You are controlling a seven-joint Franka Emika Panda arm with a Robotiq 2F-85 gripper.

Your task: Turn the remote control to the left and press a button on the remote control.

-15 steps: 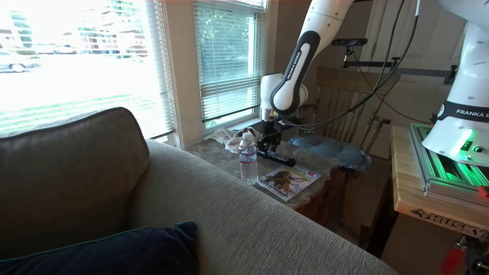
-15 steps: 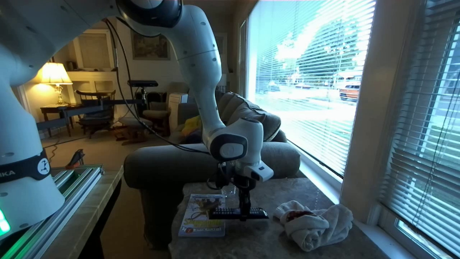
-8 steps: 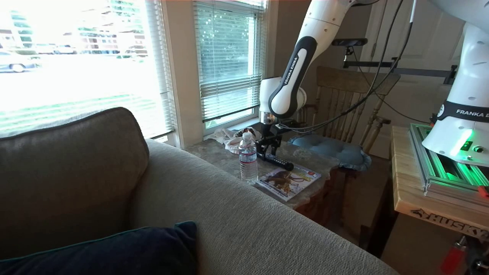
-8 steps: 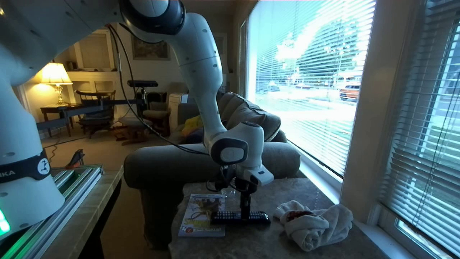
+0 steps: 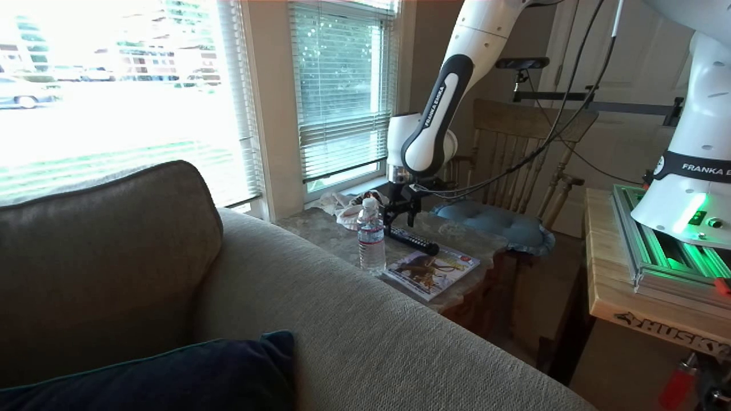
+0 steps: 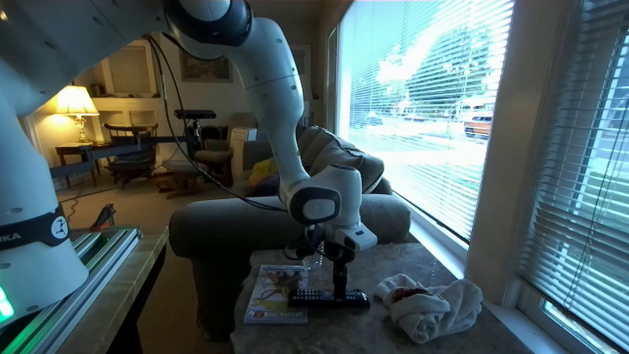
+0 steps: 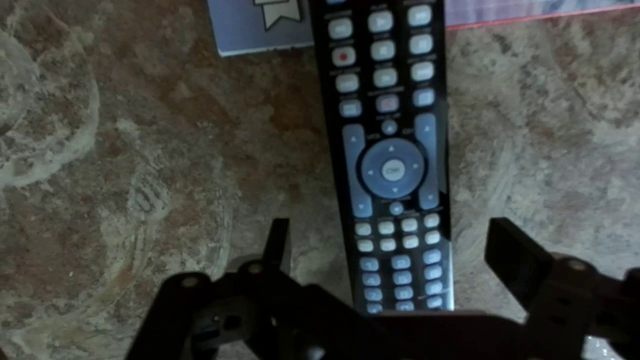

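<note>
The remote control (image 7: 395, 170) is a slim black bar with rows of pale and blue buttons. It lies face up on the stone-topped table (image 6: 354, 334), one end over the edge of the magazine (image 7: 260, 30). It also shows in both exterior views (image 5: 421, 242) (image 6: 317, 297). My gripper (image 7: 390, 225) is open, one finger on each side of the remote, with gaps between fingers and remote. It points down over the remote's end away from the magazine, also seen in both exterior views (image 5: 400, 225) (image 6: 340, 295). The gripper body hides the remote's near end in the wrist view.
A clear water bottle (image 5: 372, 245) stands beside the remote, mostly hidden behind the gripper in an exterior view (image 6: 313, 261). A crumpled white cloth (image 6: 427, 307) lies past the remote's end on the window side. The sofa arm (image 5: 342, 308) borders the table.
The remote was in the gripper slightly above the table one second ago. It was lowered onto the table and magazine edge. The gripper has since opened and risen slightly; the remote stays put.
</note>
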